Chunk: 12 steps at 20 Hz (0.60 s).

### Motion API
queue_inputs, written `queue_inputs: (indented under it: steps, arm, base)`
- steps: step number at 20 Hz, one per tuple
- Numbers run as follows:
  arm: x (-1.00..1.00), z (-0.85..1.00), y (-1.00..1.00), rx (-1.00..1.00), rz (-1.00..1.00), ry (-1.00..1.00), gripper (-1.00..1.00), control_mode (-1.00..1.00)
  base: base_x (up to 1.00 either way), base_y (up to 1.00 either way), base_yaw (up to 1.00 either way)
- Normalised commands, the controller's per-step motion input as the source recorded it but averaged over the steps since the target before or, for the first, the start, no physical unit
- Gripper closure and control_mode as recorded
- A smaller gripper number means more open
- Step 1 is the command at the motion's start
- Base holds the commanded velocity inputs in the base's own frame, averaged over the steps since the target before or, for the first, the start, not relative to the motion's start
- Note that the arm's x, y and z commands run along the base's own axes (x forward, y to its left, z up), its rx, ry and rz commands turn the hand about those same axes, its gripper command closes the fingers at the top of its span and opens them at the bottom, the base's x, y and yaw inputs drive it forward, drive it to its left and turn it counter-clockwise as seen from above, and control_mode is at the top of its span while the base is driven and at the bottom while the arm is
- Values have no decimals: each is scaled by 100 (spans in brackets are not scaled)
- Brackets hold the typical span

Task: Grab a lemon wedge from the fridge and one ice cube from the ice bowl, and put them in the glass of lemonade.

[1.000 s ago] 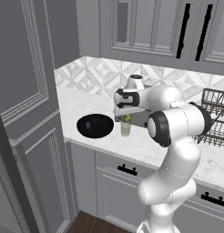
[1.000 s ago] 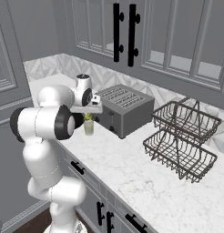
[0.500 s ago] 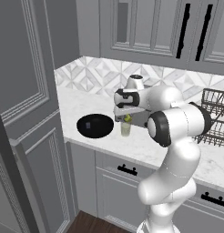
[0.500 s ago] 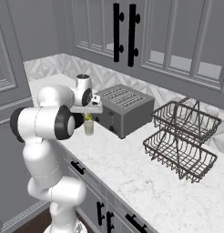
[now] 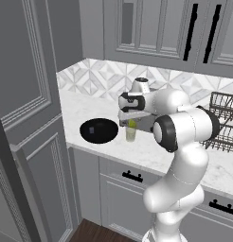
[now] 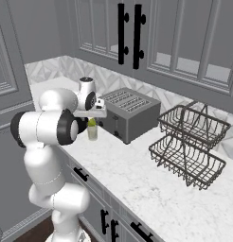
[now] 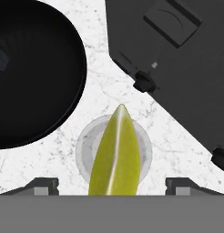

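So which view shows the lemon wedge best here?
The hand view: the lemon wedge looms large over the glass of lemonade, between the open claw tips. Both base views show just a small yellow-green bit at the glass.

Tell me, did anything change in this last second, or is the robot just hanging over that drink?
The gripper has opened its jaws above the glass of lemonade, letting go of the lemon wedge, which sits between the spread fingertips, right over the glass. The arm itself has hardly moved. The ice bowl, the toaster and the wire racks are where they were.
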Motion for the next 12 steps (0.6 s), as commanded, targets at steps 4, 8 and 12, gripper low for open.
queue_inputs:
  steps: [4, 8, 12]
  arm:
    - [0, 0, 0, 0, 0, 0, -100, -100]
    - [-10, 13, -15, 3, 0, 0, -100, -100]
    - [-29, 22, -16, 8, 0, -4, -100, -100]
  base:
    - [0, 0, 0]
    - [0, 0, 0]
    - [0, 0, 0]
